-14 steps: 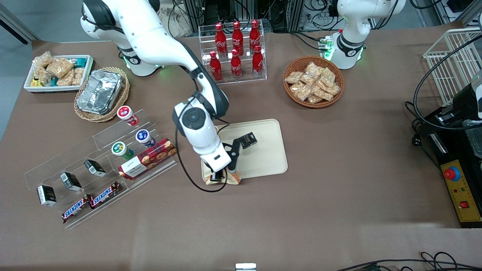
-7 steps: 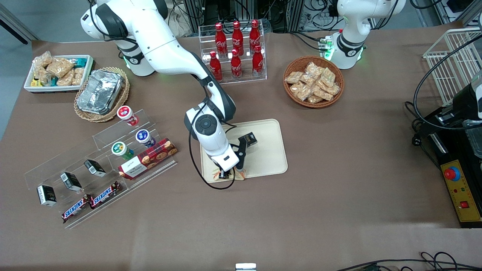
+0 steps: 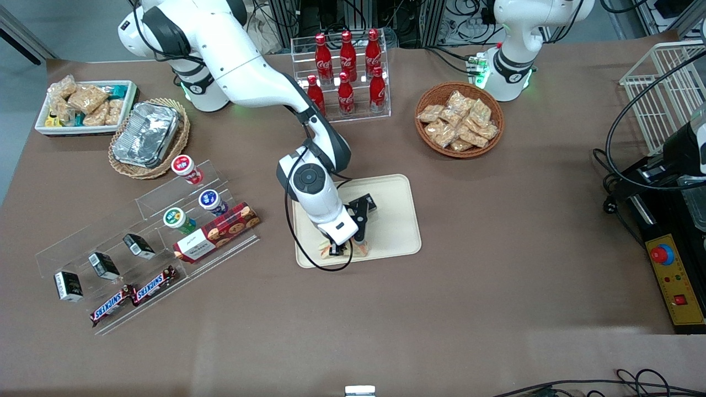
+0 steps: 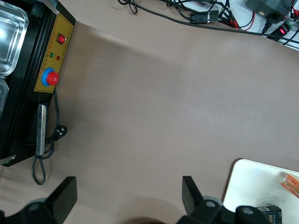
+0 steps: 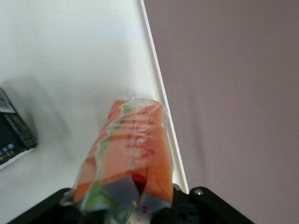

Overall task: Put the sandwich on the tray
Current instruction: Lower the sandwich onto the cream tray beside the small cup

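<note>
Jaws clamped on the clear-wrapped triangular sandwich (image 5: 125,154) with orange and green filling.
The right arm's gripper (image 3: 343,251) holds it over the flat cream-beige plastic tray (image 3: 394,231), mid-desk (just inside the rim nearest the desk's front edge), long axis pointing away from the jaws.

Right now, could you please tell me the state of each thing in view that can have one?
gripper: shut on the sandwich, above the tray's near edge.
sandwich: wrapped, held, not yet released.
tray: flat on the table, carrying a small black box.
foil container: closed, in its basket.
</note>
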`<state>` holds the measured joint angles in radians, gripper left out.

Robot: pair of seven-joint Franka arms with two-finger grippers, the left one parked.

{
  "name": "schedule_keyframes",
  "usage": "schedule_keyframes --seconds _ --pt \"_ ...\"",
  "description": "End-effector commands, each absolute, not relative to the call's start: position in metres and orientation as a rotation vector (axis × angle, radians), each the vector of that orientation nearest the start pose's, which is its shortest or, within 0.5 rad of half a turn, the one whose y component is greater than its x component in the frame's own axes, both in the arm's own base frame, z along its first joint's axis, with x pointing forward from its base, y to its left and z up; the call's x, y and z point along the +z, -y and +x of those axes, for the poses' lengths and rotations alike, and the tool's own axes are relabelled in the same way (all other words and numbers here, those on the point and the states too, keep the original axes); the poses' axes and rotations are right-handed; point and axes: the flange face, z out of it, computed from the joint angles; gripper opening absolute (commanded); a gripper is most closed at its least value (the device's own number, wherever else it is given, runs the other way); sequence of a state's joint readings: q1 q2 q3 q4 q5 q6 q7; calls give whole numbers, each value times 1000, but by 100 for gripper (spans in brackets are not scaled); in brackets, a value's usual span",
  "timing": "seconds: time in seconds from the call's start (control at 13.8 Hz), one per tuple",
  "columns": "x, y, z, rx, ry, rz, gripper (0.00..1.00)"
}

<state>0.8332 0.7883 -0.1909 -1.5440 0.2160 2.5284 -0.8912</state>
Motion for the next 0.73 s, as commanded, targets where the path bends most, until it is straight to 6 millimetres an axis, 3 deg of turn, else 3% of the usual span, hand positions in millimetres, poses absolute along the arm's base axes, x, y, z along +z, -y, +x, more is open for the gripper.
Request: schedule_keyframes --seconds 0.0,0.22,0.36,0.51,0.65 --pt "217 -457 571 -365 2045 -2348 99" --pt "223 -455 572 -360 2031 -2351 99" --pt "241 -454 569 -330 1948 -2381 99" --pt "290 -440 572 -269 1809 -2450 99" --pt "340 -408 577 -140 1636 -2546 99"
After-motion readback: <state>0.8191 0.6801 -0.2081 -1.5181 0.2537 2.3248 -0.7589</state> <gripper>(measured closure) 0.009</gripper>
